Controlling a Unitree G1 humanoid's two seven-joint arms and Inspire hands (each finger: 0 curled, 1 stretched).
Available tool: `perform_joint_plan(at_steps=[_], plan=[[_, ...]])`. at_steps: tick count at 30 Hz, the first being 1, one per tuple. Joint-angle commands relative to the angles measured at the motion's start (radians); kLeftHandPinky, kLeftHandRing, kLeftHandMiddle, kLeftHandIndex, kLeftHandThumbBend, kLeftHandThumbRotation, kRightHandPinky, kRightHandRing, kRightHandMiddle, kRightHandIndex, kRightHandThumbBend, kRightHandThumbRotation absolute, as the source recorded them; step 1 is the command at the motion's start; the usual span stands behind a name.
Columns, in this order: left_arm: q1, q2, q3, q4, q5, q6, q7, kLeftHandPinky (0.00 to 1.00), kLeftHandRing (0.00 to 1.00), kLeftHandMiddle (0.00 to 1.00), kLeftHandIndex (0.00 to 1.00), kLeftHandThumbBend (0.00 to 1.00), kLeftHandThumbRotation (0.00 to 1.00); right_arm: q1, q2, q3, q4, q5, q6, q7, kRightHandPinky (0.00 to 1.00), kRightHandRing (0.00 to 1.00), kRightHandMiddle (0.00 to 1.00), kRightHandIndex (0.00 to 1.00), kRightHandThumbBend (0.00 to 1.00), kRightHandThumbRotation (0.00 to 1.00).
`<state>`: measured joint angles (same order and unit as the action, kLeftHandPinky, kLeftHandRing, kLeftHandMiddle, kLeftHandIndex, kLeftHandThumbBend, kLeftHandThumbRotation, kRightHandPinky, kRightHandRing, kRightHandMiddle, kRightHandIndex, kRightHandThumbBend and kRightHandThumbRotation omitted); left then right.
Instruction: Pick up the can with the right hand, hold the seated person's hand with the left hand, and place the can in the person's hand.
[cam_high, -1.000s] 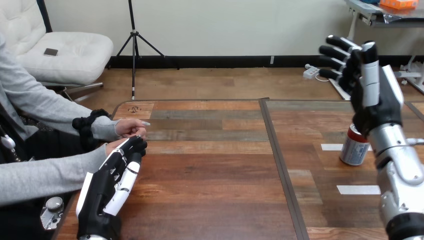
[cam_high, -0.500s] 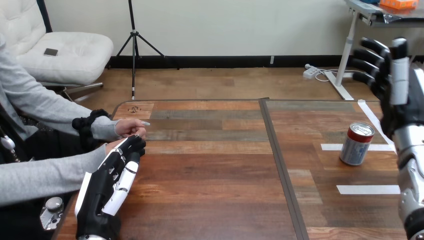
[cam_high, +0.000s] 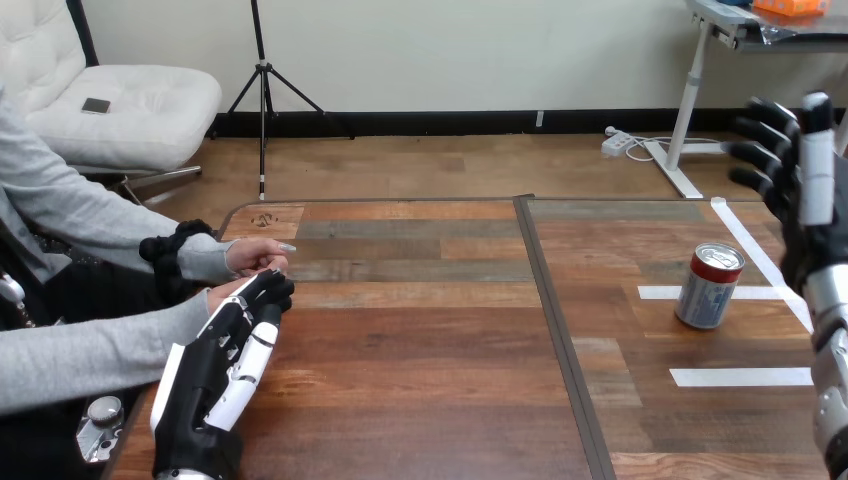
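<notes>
Over the last 1 second the right hand (cam_high: 803, 225) swings away from the can (cam_high: 709, 287): it was directly in front of the can, covering its top, and it now stands raised at the 3 o'clock edge of the head view, so the can shows whole again. The can itself has not shifted; it stands upright on the table (cam_high: 420, 350) at the 3 o'clock side, with 1 white tape strip (cam_high: 660, 293) just behind its base and another (cam_high: 740, 377) nearer the robot. The right hand is released, its fingers straight and spread, holding nothing. From that hand the can lies at about 8 o'clock, lower and apart, with clear table between them. This looks like a pull-back or a fresh line-up rather than a grasp, so the pick-up is judged not yet begun. The left hand (cam_high: 215, 375) keeps its place at 8 o'clock above the table, fingers stretched and relaxed toward 1 o'clock, their tips right at the person's nearer hand (cam_high: 225, 297); whether they touch it I cannot tell, and nothing is curled round it. The person's other hand (cam_high: 255, 255) rests just beyond.
</notes>
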<state>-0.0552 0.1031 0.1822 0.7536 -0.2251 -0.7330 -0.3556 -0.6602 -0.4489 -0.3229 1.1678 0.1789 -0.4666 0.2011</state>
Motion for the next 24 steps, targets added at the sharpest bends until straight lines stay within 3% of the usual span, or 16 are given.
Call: perform_joint_plan(at_steps=[1, 6, 9, 18, 24], plan=[[-0.05, 0.011, 0.012, -0.023, -0.003, -0.015, 0.004, 0.92, 0.85, 0.82, 0.8, 0.26, 0.54, -0.103, -0.037, -0.017, 0.028, 0.003, 0.008, -0.02, 0.82, 0.87, 0.86, 0.86, 0.97, 0.89], [-0.048, 0.02, 0.007, -0.02, 0.024, -0.023, 0.023, 0.89, 0.84, 0.82, 0.8, 0.28, 0.55, -0.104, -0.047, -0.018, 0.044, -0.001, 0.02, -0.025, 0.82, 0.88, 0.87, 0.87, 0.9, 0.8], [-0.051, 0.017, 0.009, -0.014, 0.017, -0.028, 0.02, 0.87, 0.84, 0.82, 0.8, 0.28, 0.56, -0.101, -0.059, -0.001, 0.053, -0.027, 0.026, -0.049, 0.84, 0.9, 0.89, 0.89, 0.85, 0.74], [-0.044, 0.012, 0.008, -0.028, 0.01, -0.019, 0.024, 0.87, 0.83, 0.81, 0.8, 0.3, 0.56, -0.093, -0.069, 0.002, 0.069, -0.054, 0.055, -0.103, 0.84, 0.91, 0.91, 0.9, 0.94, 0.58], [-0.041, 0.014, 0.006, -0.037, 0.006, -0.011, 0.018, 0.87, 0.83, 0.82, 0.8, 0.3, 0.55, -0.088, -0.065, -0.014, 0.075, -0.041, 0.077, -0.114, 0.83, 0.89, 0.89, 0.89, 0.99, 0.46]])
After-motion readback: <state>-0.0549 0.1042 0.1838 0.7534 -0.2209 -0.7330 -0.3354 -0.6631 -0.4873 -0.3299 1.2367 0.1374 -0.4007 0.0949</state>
